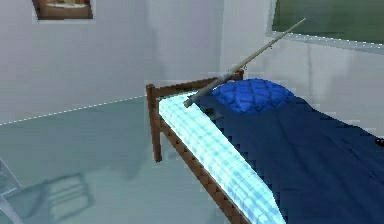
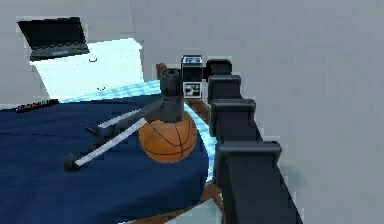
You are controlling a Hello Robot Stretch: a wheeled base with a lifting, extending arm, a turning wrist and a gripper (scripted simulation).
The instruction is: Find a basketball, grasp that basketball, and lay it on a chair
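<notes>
Round orange basketball (image 2: 167,142) located on navy-quilted bed (image 2: 40,150). My dark gripper (image 2: 172,112) stands at it; hold cannot be told. Grasp unconfirmed; chair placement outstanding.

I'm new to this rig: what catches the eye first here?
An orange basketball lies on the dark blue bed in the arm side view, with the gripper right at it. A long grey pole lies beside it, and a blue pillow sits at the bed's head in the forward view.
</notes>
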